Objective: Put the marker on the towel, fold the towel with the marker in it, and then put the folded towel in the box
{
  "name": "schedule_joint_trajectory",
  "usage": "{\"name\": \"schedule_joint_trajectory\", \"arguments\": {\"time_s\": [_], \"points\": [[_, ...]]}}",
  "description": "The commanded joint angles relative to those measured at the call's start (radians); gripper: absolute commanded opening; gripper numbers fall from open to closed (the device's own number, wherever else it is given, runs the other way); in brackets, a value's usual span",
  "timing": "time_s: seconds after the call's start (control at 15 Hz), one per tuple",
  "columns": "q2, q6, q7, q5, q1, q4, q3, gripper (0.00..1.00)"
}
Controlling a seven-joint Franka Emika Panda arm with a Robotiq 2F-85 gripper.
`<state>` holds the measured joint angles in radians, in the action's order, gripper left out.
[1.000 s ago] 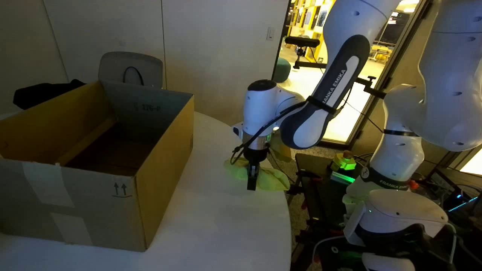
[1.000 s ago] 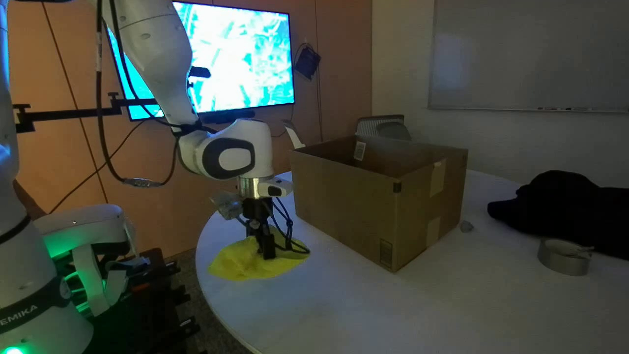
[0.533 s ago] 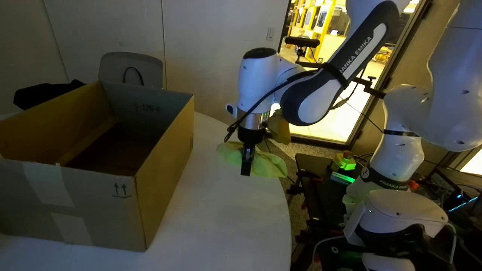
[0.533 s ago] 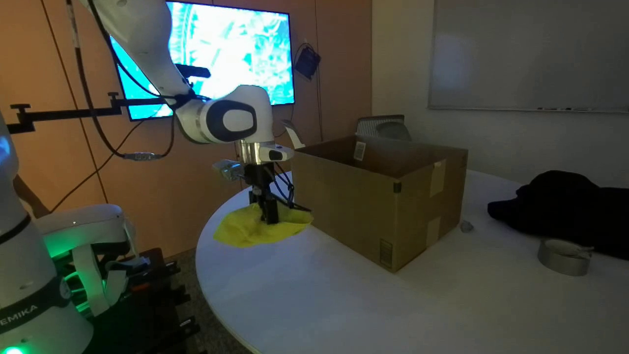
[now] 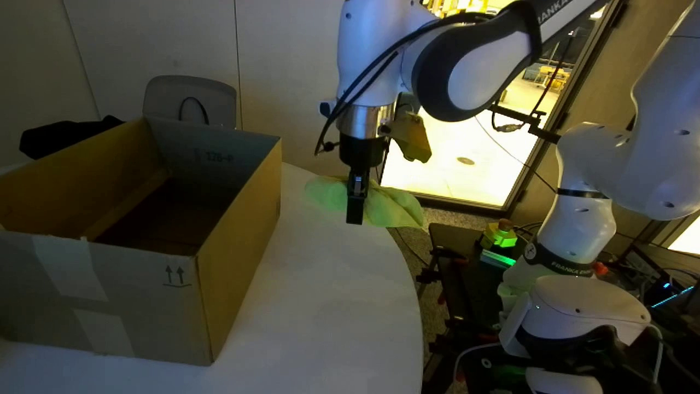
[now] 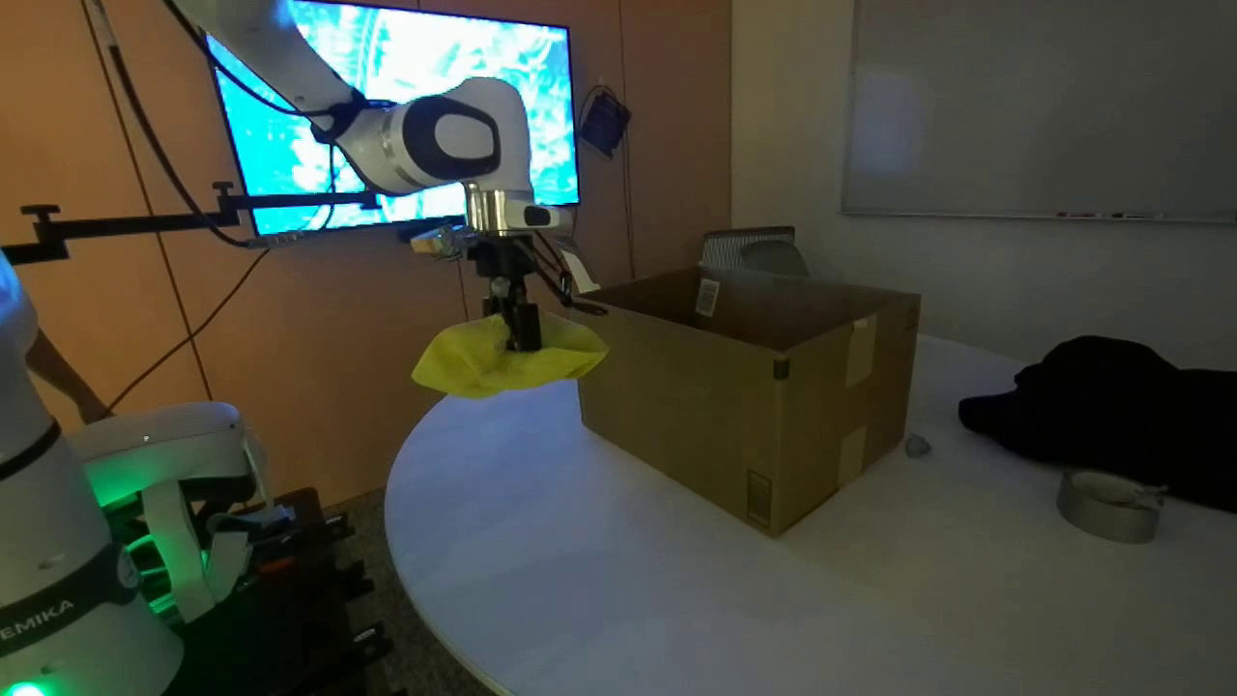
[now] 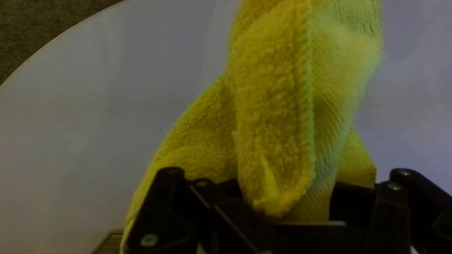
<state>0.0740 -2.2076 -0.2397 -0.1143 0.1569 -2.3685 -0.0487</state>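
Observation:
The pale yellow-green towel hangs folded and bunched from my gripper, above the table, in both exterior views (image 5: 395, 209) (image 6: 469, 365). My gripper (image 5: 355, 214) (image 6: 523, 336) points down and is shut on the towel's middle. In the wrist view, a fold of the towel (image 7: 272, 95) rises between the black fingers (image 7: 282, 197). The marker does not show in any view; whether it is inside the folds cannot be told. The large brown cardboard box (image 5: 136, 312) (image 6: 676, 416) stands open-topped on the table, beside the gripper and apart from it. Its visible inside shows only bare cardboard.
The round white table (image 5: 322, 328) carries the box. A roll of tape (image 6: 1108, 506), a black cloth (image 6: 1102, 416) and a small grey lump (image 6: 917, 445) lie past the box. A chair (image 5: 188, 98) stands behind. The box's upright walls are a raised edge near the gripper.
My gripper has risen from the table with the towel in it. The towel has lifted off the tabletop. The box has not moved.

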Motion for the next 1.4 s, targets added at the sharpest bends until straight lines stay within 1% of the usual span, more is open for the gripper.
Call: {"name": "schedule_joint_trajectory", "arguments": {"time_s": [0.0,0.2,0.47,0.8,1.07,1.33], "points": [[0.011,0.147,0.045,0.050,-0.019,0.116,-0.027,0.01],[-0.016,0.228,0.048,0.065,-0.020,0.212,-0.032,0.01],[-0.071,0.286,0.036,0.078,-0.013,0.325,-0.042,0.01],[-0.161,0.305,0.030,0.078,0.003,0.448,-0.073,0.01],[-0.265,0.325,-0.022,0.079,0.023,0.578,-0.095,0.01],[-0.366,0.355,-0.099,0.093,0.046,0.718,-0.095,0.01]]}}
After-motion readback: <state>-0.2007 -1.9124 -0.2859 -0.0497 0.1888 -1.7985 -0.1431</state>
